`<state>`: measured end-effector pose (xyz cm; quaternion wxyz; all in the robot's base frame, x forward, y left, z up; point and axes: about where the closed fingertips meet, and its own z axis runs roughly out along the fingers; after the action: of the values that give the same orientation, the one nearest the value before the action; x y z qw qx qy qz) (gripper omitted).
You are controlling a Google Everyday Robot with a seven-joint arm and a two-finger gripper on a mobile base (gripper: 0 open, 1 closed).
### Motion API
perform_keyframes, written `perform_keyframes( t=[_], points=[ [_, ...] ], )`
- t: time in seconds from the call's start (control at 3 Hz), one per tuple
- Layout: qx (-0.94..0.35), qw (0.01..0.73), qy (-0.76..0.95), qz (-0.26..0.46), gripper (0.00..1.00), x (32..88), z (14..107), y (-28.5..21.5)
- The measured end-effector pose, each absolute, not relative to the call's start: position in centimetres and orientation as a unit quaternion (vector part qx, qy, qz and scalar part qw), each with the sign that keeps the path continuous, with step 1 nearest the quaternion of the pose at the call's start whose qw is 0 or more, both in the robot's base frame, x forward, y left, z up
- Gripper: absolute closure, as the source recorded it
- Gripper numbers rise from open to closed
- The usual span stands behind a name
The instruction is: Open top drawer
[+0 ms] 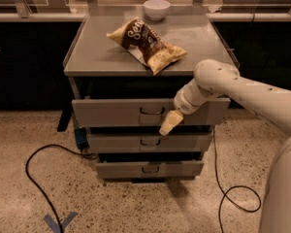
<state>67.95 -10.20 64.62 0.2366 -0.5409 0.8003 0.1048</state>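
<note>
Hand (pixel 169 123) sits low, below the worktop's front edge and a bit R of centre, toward the front-right corner. It points down and to the L, pale tip right at the bottom edge of the top drawer (pixel 111 112) front. Open or closed? Can't tell from this angle, it reads as one pale wedge. It's just R of the drawer's handle (pixel 152 111), close beside it, and I can't tell if there's contact w/ the handle. The wrist covers the R part of the drawer front.

Arm (pixel 242 91) comes in from the R, white, elbow bulging out past the worktop's front-right corner, and runs off the picture.

Top drawer: directly under the worktop's (pixel 87 57) front edge, widest front of the three, dark gap above it. How far out it stands I can't say; no inside showing.

Below it is the middle drawer (pixel 116 142), narrower, w/ its own small handle. Then the bottom drawer (pixel 121 169), narrower again. Both look flush and closed.

Up top, a chip bag (pixel 145 45), brown and yellow, lies flat around mid-worktop, one corner reaching toward the front edge. A white bowl (pixel 156 8) stands at the back edge, about centre, well apart from the bag.

On the speckled floor (pixel 136 208), a black cable (pixel 36 178) loops out below the front-left corner, near a small blue box (pixel 81 137) beside the drawers. A second cable (pixel 233 195) curls on the R side. A blue tape mark (pixel 60 222) lies at the bottom L.
</note>
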Motion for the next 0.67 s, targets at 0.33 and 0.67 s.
perform_keyframes(
  t=[0.33,0.67],
  points=[
    [-0.539,0.235,0.800,0.117,0.00,66.8,64.9,-10.2],
    [-0.534,0.233,0.802,0.128,0.00,65.0,65.2,-10.5]
  ],
)
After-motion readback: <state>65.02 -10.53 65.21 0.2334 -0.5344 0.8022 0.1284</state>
